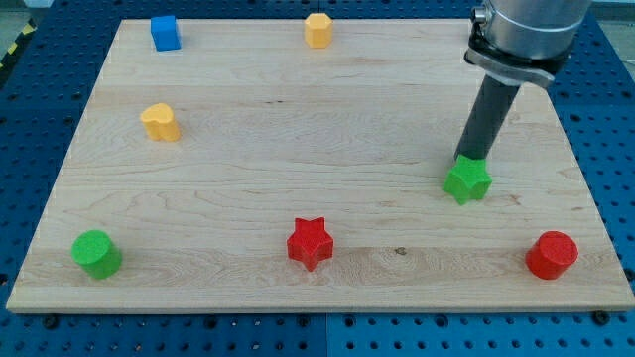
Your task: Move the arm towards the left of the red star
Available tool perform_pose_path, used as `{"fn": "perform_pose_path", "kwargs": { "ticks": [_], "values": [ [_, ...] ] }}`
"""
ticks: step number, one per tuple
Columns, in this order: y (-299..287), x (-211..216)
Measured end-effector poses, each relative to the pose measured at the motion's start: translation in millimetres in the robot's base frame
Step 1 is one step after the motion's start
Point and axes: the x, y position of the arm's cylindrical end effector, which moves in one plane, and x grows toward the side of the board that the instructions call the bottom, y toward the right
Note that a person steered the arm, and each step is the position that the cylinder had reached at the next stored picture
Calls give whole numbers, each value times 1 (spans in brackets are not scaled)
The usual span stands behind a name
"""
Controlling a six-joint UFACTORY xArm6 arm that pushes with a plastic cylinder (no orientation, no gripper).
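No gripper fitted; my tip (pixel 467 159) rests against the top of the green star (pixel 467 181), toward the bench's (pixel 327 129) right edge. Red star (pixel 310 242) sits near the bottom edge, centre. Approach to its left side not yet made.

my tip (pixel 469 159) low; rod upright
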Motion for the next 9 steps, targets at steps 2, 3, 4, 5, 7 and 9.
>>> {"fn": "perform_pose_path", "kwargs": {
  "ticks": [2, 3, 4, 5, 7, 9],
  "values": [
    [-6, 36],
    [-6, 40],
    [-30, 8],
    [-88, -7],
    [-235, -2],
    [-285, 57]
  ]
}}
